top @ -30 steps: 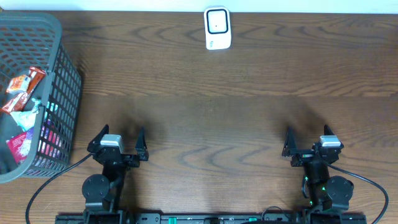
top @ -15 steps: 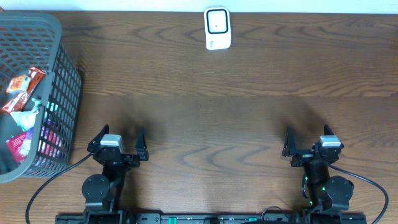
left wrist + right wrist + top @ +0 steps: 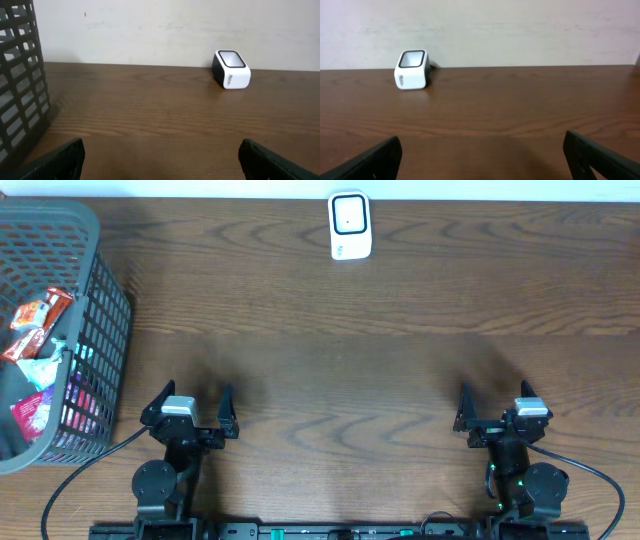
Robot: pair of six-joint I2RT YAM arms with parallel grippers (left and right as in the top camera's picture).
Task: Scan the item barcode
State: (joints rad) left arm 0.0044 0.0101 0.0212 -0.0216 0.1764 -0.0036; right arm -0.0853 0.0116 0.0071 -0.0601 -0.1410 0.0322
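A dark mesh basket (image 3: 97, 345) stands at the left edge of the bench (image 3: 330, 350). Snack packets (image 3: 36, 315) in red, white and teal wrappers are piled inside it. The white barcode scanner (image 3: 350, 225) sits at the far edge near the middle, well apart from the basket. The left end effector (image 3: 194, 394) and right end effector (image 3: 494, 396) sit at the near edge, fingers spread wide and empty.

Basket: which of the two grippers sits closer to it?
The left gripper, open beside the near corner of the basket. The right gripper, also open, sits toward the opposite side of the table, well away from it.
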